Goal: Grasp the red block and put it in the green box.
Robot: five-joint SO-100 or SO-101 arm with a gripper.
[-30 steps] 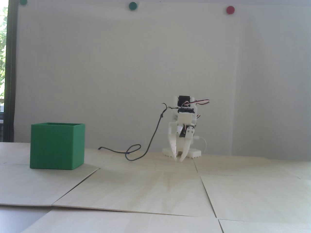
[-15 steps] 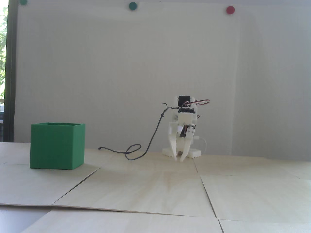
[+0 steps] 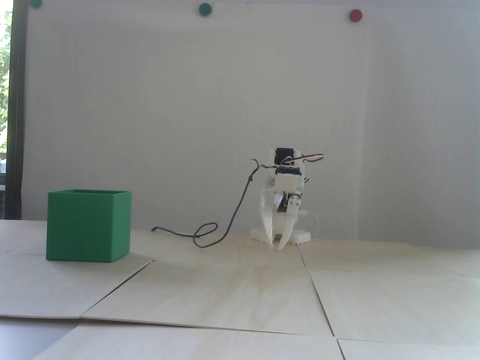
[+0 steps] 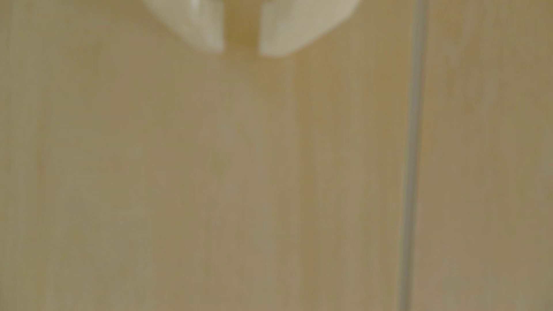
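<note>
Several pale wooden panels [image 3: 240, 292], plain white wall [image 3: 187, 112], window [image 3: 4, 75] at left

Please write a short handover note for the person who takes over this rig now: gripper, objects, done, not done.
Gripper: empty, fingertips slightly apart, pointing down just above the table in front of the arm base.
Green box: on the table, at left in the fixed view, well away from the arm.
Red block: not visible in either view; it may be inside the box, which the cameras cannot show.
Done or left: cannot tell; check the box first.
</note>
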